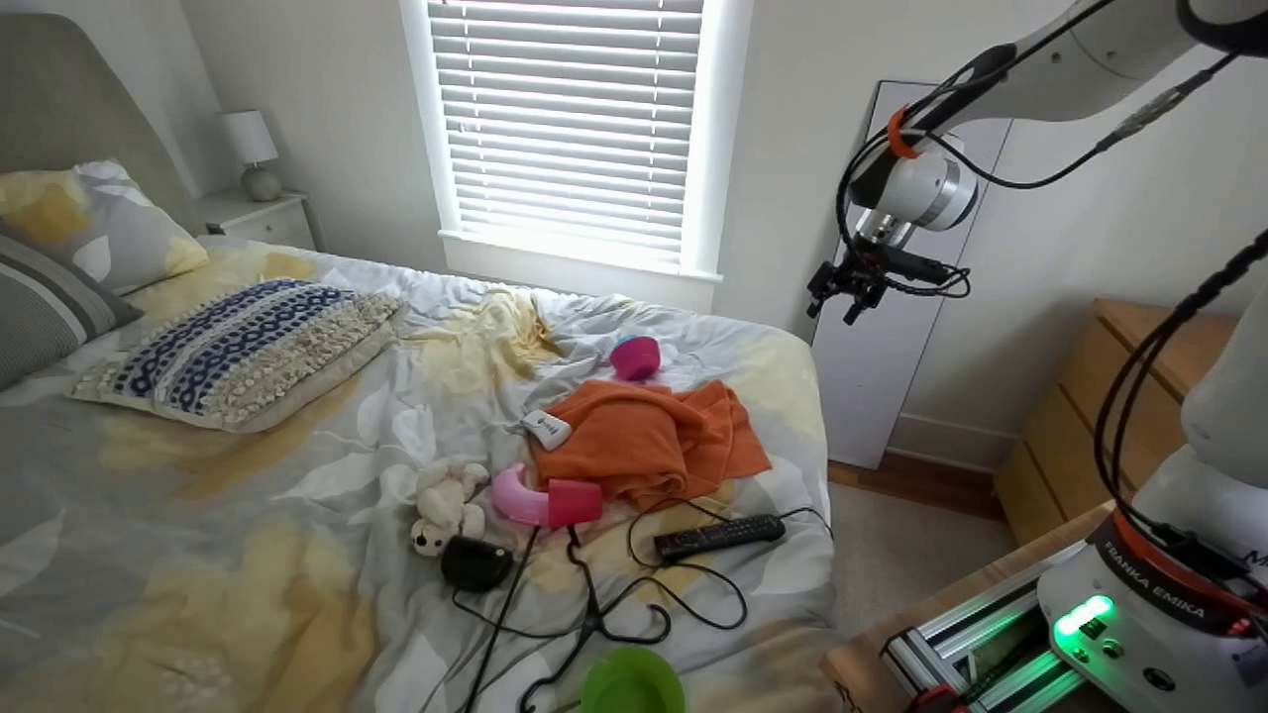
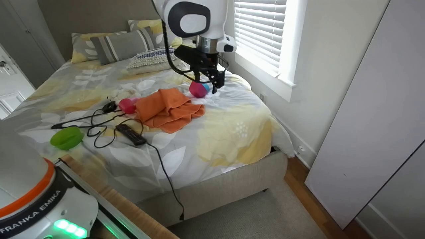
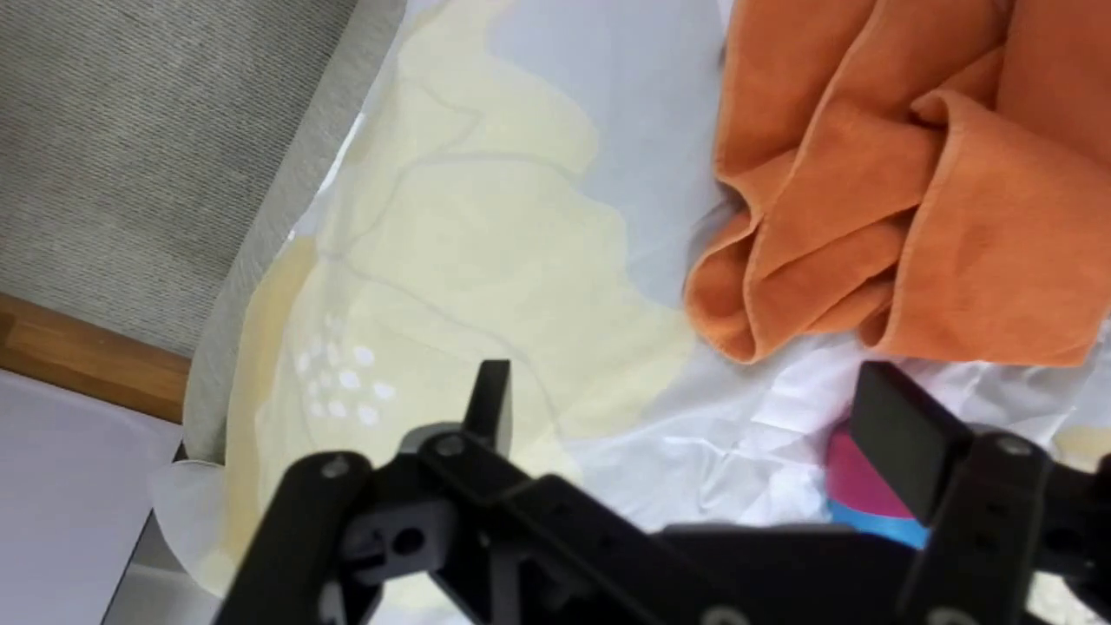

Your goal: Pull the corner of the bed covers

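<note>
One gripper (image 1: 833, 309) is hanging at two o'clock from the orange cloth (image 1: 644, 436) in an exterior view, presumably for clearance. In an exterior view, the bed covers (image 2: 239, 136) are drooping at their four-o'clock corner (image 2: 283, 141), likely leaving slack. In the wrist view, the fingers (image 3: 491, 408) are standing wide apart, gripping nothing, perhaps readying for that corner at eight o'clock.

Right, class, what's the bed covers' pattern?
Grey bed covers, yellow flowers, white leaves; best in an exterior view.
</note>
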Tool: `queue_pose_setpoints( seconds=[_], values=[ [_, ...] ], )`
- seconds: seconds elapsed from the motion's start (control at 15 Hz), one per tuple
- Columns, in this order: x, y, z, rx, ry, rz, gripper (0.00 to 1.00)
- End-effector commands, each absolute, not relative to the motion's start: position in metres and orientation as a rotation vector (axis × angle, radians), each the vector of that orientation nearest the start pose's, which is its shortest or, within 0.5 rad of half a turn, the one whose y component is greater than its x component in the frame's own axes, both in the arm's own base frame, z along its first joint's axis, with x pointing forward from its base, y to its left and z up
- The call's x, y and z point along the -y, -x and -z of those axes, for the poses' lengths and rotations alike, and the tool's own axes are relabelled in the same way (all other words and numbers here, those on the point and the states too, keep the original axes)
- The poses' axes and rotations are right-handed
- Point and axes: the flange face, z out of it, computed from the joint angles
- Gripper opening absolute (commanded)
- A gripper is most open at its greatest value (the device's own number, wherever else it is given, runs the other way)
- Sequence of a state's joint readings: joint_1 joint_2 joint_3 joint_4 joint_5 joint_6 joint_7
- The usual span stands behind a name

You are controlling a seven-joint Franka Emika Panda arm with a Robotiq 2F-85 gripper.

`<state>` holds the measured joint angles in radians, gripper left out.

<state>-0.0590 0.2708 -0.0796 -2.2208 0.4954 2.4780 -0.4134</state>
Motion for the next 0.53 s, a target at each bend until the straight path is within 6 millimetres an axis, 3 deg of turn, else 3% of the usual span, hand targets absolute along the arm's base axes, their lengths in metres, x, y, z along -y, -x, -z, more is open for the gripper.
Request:
queue_pose_setpoints(
  seconds=[0.0,0.27,0.47],
  values=[
    [0.126,-0.585,-0.21,-0.083,2.828,0.093,1.0],
    [0.186,-0.608,-0.168,-0.122,2.804,0.069,1.0],
    [0.209,-0.621,-0.141,-0.167,2.738,0.065,1.0]
  ],
)
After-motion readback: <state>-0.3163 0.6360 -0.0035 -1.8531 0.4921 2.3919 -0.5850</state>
